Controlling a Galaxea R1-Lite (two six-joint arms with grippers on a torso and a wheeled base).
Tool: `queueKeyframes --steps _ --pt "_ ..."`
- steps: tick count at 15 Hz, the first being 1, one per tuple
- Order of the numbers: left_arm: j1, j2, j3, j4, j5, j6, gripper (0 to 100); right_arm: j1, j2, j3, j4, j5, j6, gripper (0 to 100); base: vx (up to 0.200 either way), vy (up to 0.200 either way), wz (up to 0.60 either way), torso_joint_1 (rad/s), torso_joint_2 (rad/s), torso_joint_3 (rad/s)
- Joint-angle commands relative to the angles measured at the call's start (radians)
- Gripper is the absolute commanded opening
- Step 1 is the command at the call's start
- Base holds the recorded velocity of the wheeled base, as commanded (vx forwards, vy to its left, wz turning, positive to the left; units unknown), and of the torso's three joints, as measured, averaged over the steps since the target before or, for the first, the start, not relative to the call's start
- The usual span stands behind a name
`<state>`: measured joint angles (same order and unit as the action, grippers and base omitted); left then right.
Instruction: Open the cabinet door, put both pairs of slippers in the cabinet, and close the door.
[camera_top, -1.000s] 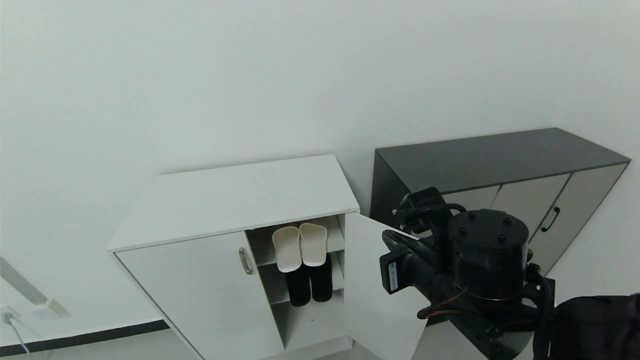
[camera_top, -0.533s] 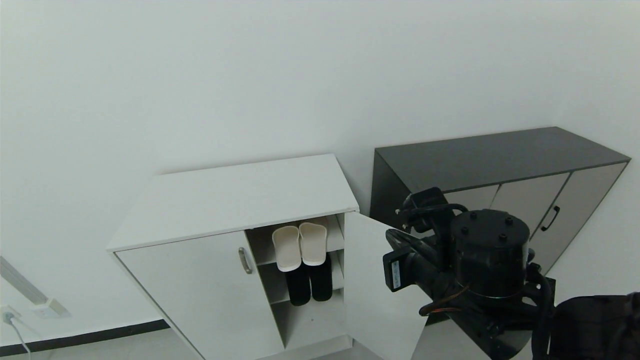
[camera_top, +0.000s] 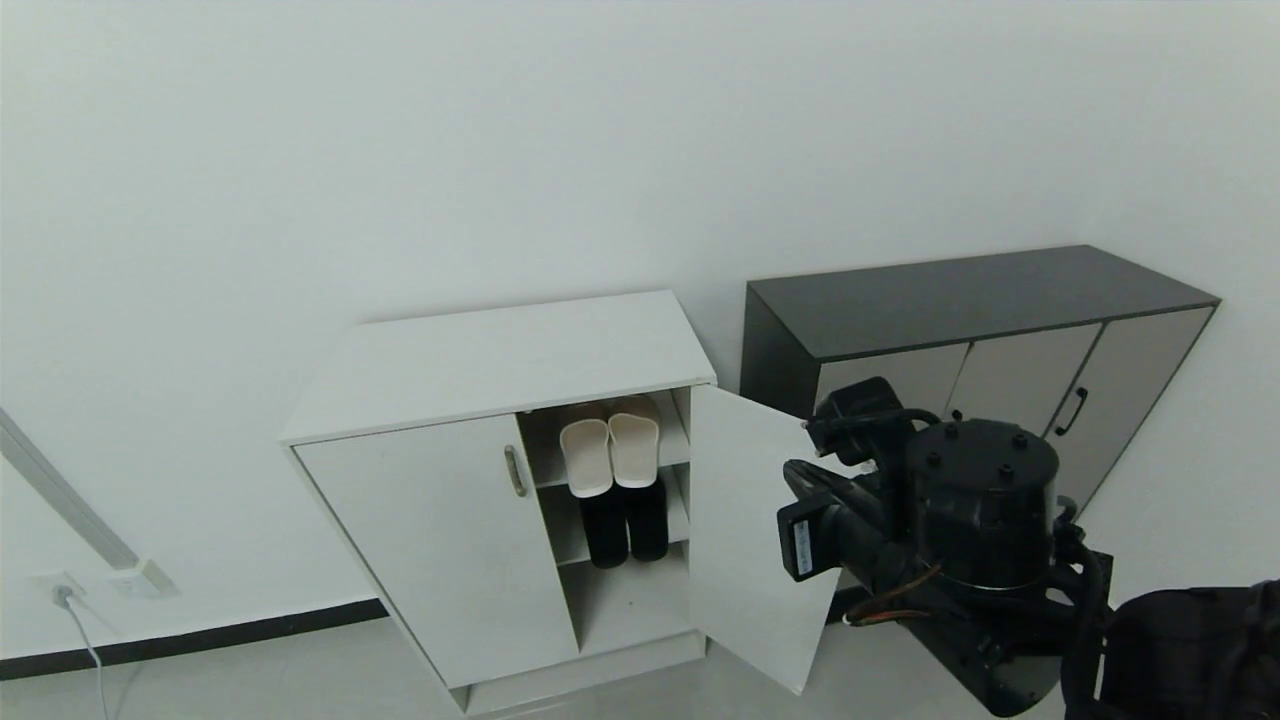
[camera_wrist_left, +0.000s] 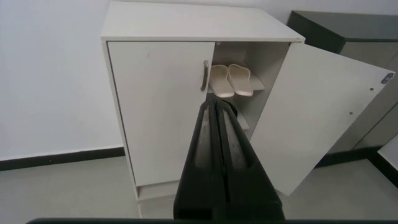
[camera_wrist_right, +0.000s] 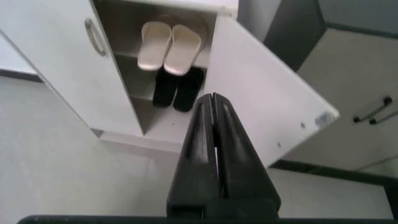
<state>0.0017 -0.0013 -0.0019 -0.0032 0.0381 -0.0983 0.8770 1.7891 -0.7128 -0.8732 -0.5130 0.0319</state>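
The white cabinet (camera_top: 500, 360) stands against the wall with its right door (camera_top: 750, 530) swung open and its left door (camera_top: 440, 540) closed. A pair of white slippers (camera_top: 610, 455) lies on the upper shelf, toes out. A pair of black slippers (camera_top: 625, 525) sits on the shelf below. My right gripper (camera_wrist_right: 213, 99) is shut and empty, in front of the opening, with the white slippers (camera_wrist_right: 169, 45), the black slippers (camera_wrist_right: 177, 87) and the open door (camera_wrist_right: 261, 106) beyond it. My left gripper (camera_wrist_left: 217, 115) is shut and empty too, facing the closed door and the white slippers (camera_wrist_left: 231, 79).
A dark-topped cabinet (camera_top: 960, 290) with grey doors stands right of the white one, close behind the open door. A wall socket with a cable (camera_top: 60, 590) is at the lower left. Bare grey floor (camera_top: 250, 680) lies before the cabinets.
The whole head view has shifted, so the camera moved: the cabinets now look smaller and farther. The door stays open at the same angle and both pairs of slippers stay on their shelves.
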Motion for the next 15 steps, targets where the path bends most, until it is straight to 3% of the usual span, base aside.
queueKeyframes --steps 1,3,5,9,15 --pt "0.0 0.001 0.0 0.0 0.0 0.0 0 -0.007 0.012 0.001 0.0 -0.001 -0.001 0 0.0 0.0 0.0 0.0 0.0 0.0" --pt "0.0 0.001 0.0 0.0 0.0 0.0 0 -0.027 0.021 0.001 0.003 0.001 0.0 0 0.0 0.0 0.0 0.0 0.0 0.0" --pt "0.0 0.001 0.0 0.0 0.0 0.0 0 -0.121 0.067 -0.03 0.003 0.008 0.003 0 0.0 0.0 0.0 0.0 0.0 0.0" --pt "0.0 0.001 0.0 0.0 0.0 0.002 0 -0.296 0.176 -0.168 0.025 0.1 0.008 0 0.0 0.0 0.0 0.0 0.0 0.0" --pt "0.0 0.001 0.0 0.0 0.0 0.003 0 -0.423 0.337 -0.384 0.103 0.154 0.028 0 0.0 0.0 0.0 0.0 0.0 0.0"
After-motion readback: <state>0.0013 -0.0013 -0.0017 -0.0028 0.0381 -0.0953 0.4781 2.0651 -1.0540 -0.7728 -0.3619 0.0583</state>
